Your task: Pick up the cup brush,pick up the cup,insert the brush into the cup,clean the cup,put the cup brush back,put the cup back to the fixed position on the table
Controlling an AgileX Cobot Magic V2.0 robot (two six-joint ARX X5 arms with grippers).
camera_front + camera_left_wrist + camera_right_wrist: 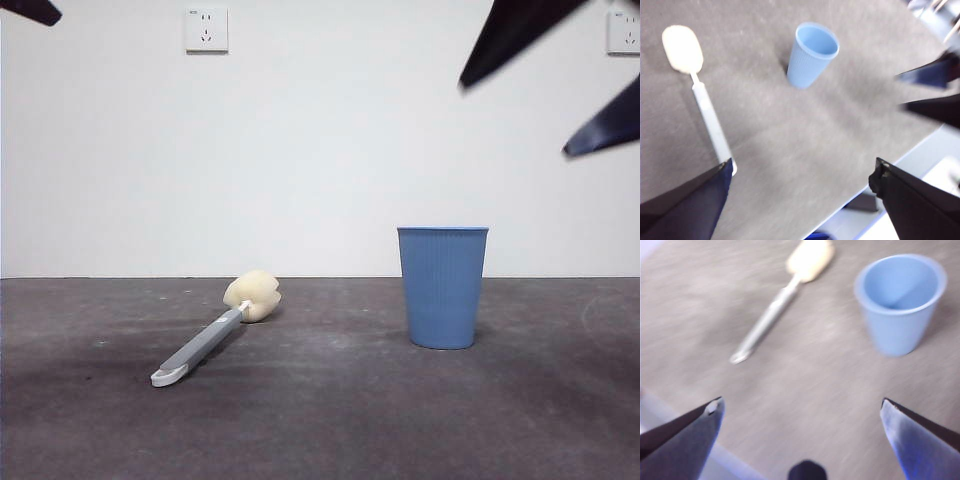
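Observation:
The cup brush lies flat on the table, left of centre, its cream sponge head pointing away and its white looped end nearest the front. The blue ribbed cup stands upright and empty to its right. My right gripper hangs open high above the table, with the cup and brush below and ahead of it; its two dark jaws show at the front view's top right. My left gripper is open too, high over the brush's handle end, and holds nothing.
The table's front edge runs below the left gripper, with floor beyond it. A white wall with two sockets stands behind the table. In the left wrist view the other arm's gripper shows blurred, off to the cup's side.

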